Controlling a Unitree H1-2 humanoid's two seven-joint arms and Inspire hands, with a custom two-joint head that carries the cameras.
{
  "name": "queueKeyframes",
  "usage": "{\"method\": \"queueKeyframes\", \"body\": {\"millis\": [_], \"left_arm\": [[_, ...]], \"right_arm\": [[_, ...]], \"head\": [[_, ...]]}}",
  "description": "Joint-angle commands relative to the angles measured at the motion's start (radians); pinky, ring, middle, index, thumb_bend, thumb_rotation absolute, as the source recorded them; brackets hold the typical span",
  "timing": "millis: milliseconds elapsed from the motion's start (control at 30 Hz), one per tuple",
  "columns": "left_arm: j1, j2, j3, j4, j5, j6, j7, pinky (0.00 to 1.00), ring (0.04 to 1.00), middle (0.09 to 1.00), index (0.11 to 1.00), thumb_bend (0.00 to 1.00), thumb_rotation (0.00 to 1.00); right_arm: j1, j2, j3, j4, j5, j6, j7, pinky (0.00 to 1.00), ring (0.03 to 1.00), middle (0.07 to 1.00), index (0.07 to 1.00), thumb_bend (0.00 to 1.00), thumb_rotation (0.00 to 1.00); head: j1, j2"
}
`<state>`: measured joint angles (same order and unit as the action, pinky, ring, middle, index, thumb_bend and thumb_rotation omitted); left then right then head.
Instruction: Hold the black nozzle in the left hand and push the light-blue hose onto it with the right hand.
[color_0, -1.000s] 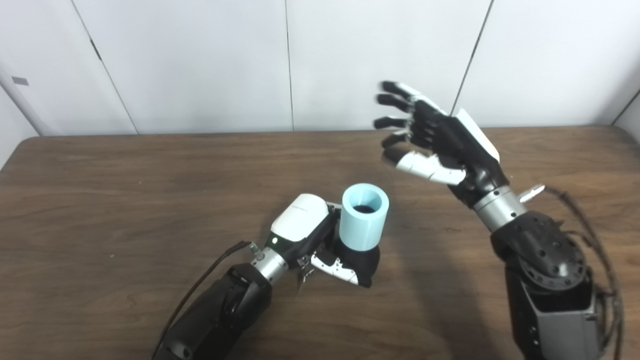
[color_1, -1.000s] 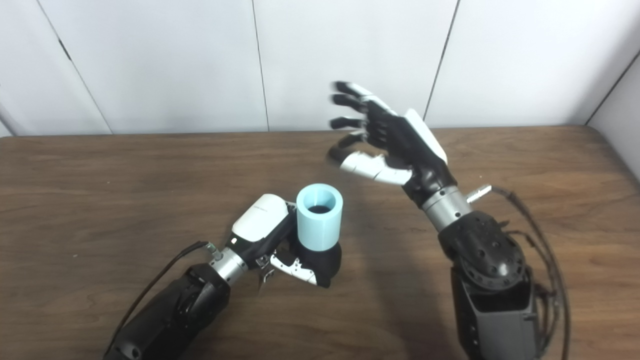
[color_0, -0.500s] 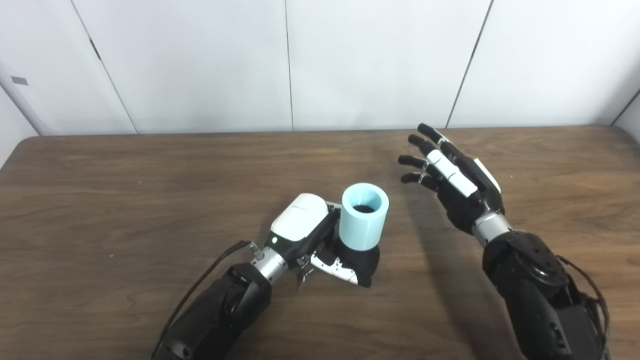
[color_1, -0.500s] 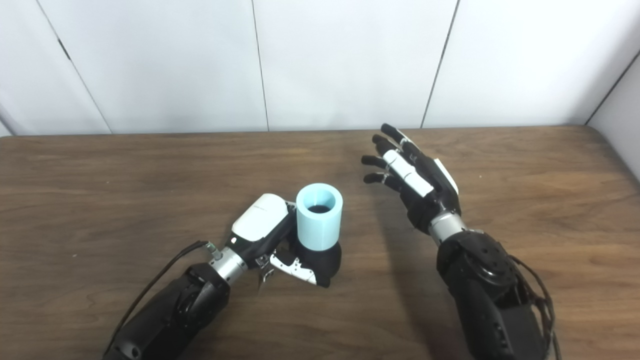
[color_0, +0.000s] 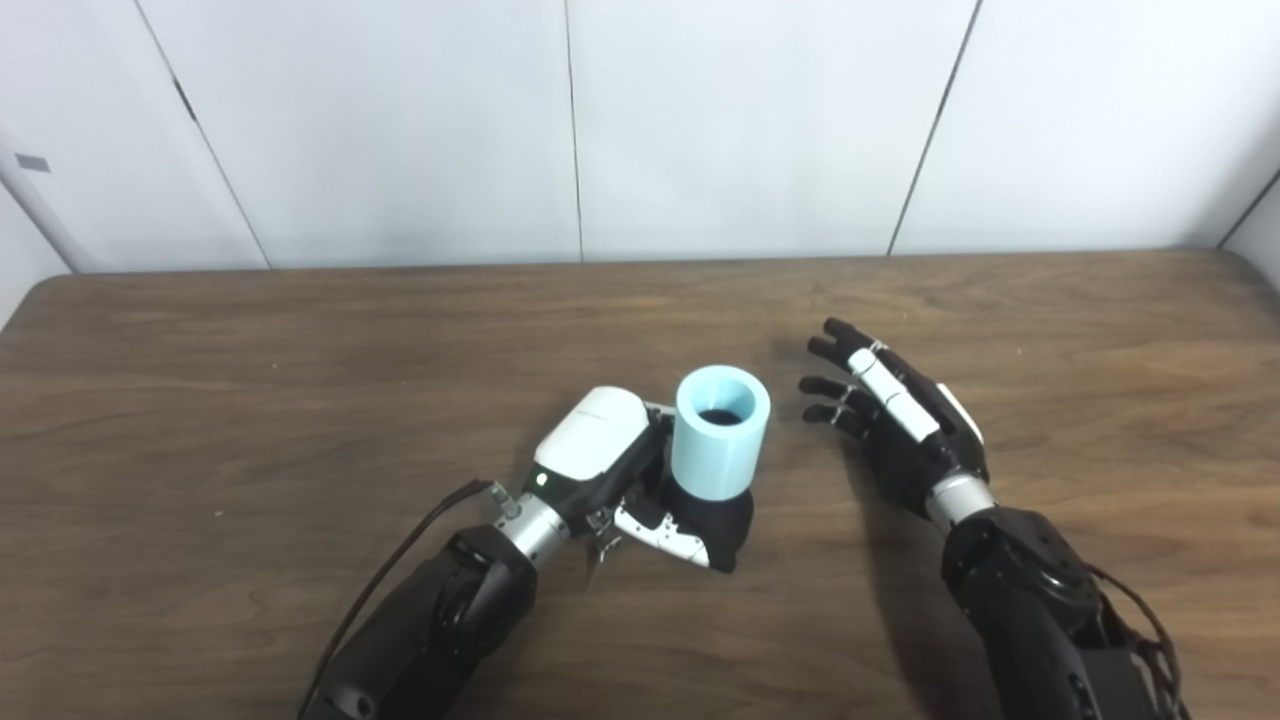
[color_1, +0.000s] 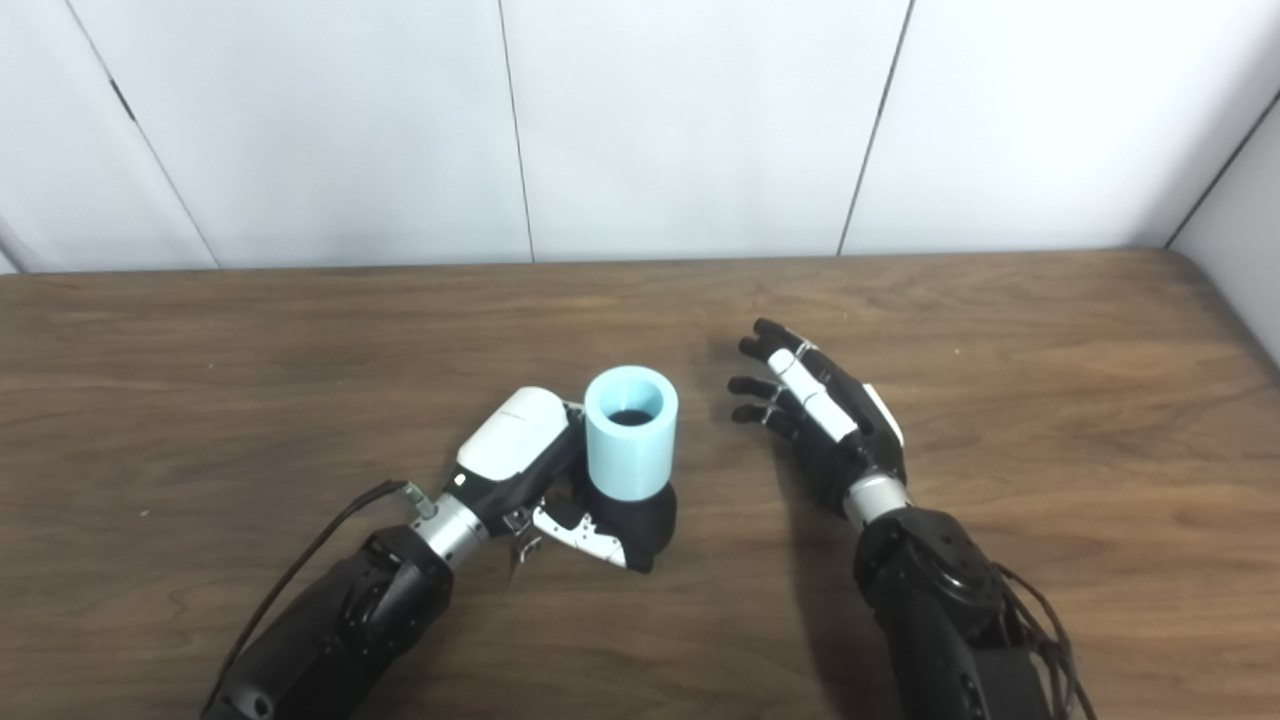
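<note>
A short light-blue hose (color_0: 720, 431) stands upright on top of the black nozzle (color_0: 718, 518) near the table's middle, its open end facing up. My left hand (color_0: 610, 470) is shut on the black nozzle at its base, thumb across the front. My right hand (color_0: 895, 425) is open to the right of the hose, low over the table, fingers spread and pointing up-left, a small gap from the hose. It holds nothing.
The brown wooden table (color_0: 250, 380) runs across the view, with a white panelled wall (color_0: 700, 120) behind its far edge. A black cable (color_0: 400, 570) trails from my left wrist.
My right hand has come down from high above the table and drawn back toward me, ending low beside the hose. The left hand, nozzle and hose have stayed put; the camera shifted slightly.
</note>
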<state>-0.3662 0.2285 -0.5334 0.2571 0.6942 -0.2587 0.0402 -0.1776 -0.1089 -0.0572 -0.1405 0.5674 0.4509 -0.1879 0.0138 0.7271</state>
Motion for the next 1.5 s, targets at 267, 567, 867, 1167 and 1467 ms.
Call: {"method": "queueKeyframes", "body": {"millis": [267, 567, 867, 1167, 1467], "left_arm": [[0.082, 0.042, 0.099, -0.125, -0.096, 0.157, -0.186, 0.64, 0.752, 0.816, 0.864, 0.93, 0.27], [0.088, 0.052, 0.166, -0.168, -0.124, 0.204, -0.227, 0.61, 0.742, 0.811, 0.885, 0.91, 0.23], [0.105, 0.045, 0.241, -0.186, -0.173, 0.197, -0.201, 0.62, 0.746, 0.804, 0.870, 0.85, 0.18], [0.145, -0.096, 0.490, -0.239, -0.468, 0.287, -0.124, 0.57, 0.668, 0.716, 0.748, 0.62, 0.01], [0.155, -0.325, 0.773, -0.297, -1.058, 0.492, -0.145, 0.48, 0.639, 0.712, 0.741, 0.60, 0.09]], "right_arm": [[0.026, 0.038, -0.032, -0.029, -0.102, -0.050, 0.075, 0.39, 0.523, 0.723, 0.739, 0.56, 0.38], [0.025, 0.067, -0.065, -0.023, -0.135, -0.080, 0.108, 0.37, 0.504, 0.707, 0.703, 0.60, 0.38], [0.022, 0.074, -0.075, -0.024, -0.153, -0.065, 0.117, 0.36, 0.500, 0.700, 0.706, 0.60, 0.35], [0.023, 0.070, -0.085, -0.019, -0.162, -0.067, 0.132, 0.36, 0.507, 0.705, 0.711, 0.56, 0.32], [0.035, 0.066, -0.104, -0.006, -0.143, -0.094, 0.181, 0.37, 0.507, 0.709, 0.731, 0.56, 0.33]], "head": [[-0.001, 0.003], [0.004, 0.002], [0.009, -0.001], [0.021, -0.011], [0.071, -0.039]]}}
